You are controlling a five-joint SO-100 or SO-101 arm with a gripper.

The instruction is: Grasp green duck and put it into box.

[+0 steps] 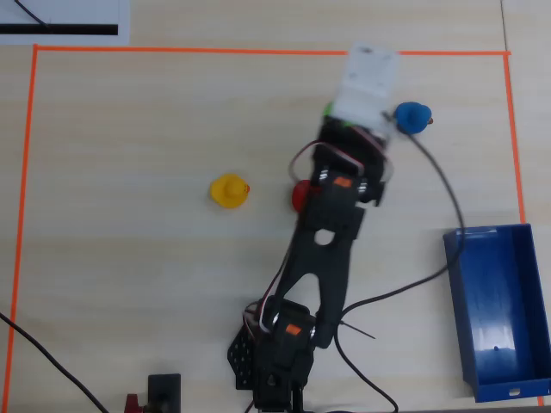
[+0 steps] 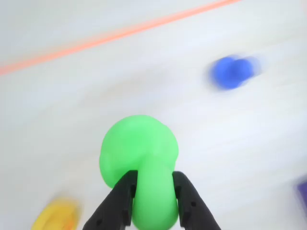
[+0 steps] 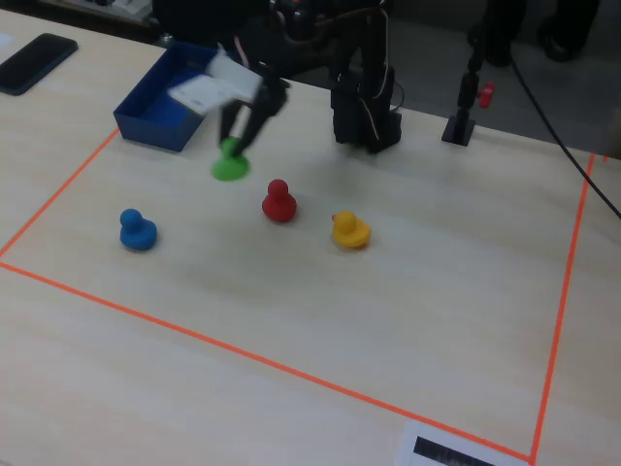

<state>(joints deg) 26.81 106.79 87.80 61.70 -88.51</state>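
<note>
Wrist view: gripper [image 2: 152, 194] clamps the green duck [image 2: 141, 158] between its two black fingers [image 2: 122, 201]. Fixed view shows the duck [image 3: 230, 163] near the box [image 3: 160, 97], with red duck [image 3: 278, 202], yellow duck [image 3: 349, 230] and blue duck [image 3: 137, 230] on the table [image 3: 320, 320].

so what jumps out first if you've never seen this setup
The green duck fills the wrist view, pinched between the black fingers of the gripper. In the fixed view, the blue duck, red duck and yellow duck stand inside the orange tape outline, with the blue box at its far left corner.
</note>
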